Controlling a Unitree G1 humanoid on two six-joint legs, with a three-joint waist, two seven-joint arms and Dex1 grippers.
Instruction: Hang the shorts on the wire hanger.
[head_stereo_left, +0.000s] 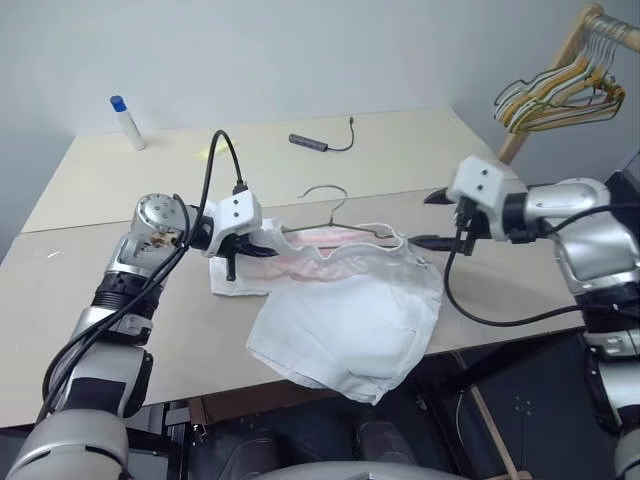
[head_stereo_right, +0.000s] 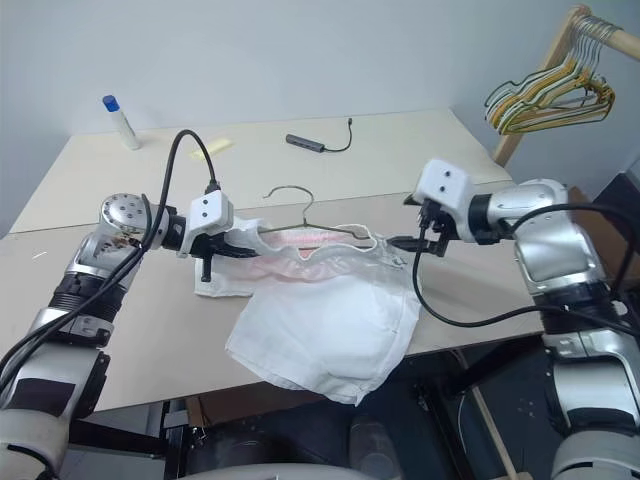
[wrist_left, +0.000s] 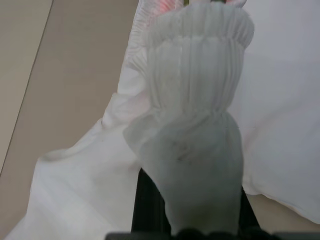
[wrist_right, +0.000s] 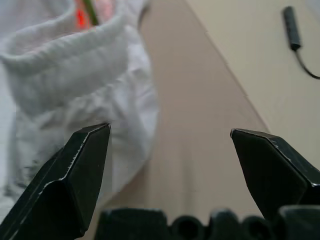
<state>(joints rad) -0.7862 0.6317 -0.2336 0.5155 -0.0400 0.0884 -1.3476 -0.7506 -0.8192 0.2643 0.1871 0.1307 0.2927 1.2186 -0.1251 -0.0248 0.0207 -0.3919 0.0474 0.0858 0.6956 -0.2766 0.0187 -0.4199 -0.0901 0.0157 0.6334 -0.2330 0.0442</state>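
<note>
The shorts (head_stereo_left: 345, 320) lie on the desk (head_stereo_left: 100, 310), overhanging its near edge; the wire hanger (head_stereo_left: 335, 212) sits partly inside their waistband.

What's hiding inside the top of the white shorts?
The wire hanger goes into the waistband of the shorts. Its hook and upper wires stick out above on the table; the lower part is covered by fabric, so how far in it reaches can't be seen.

The shorts (head_stereo_left: 345, 325), white thin fabric with a gathered elastic waistband and a pink tint inside, lie on the tabletop (head_stereo_left: 100, 300) with their lower part drooping over its front edge. One waistband end is pinched between the left fingers (head_stereo_left: 232, 262); the other end lies just beside the spread right fingers (wrist_right: 80, 165), untouched. The wire hanger (head_stereo_left: 325, 200) lies flat with its bar inside the waistband and its hook pointing away, between the two sets of fingers.
</note>
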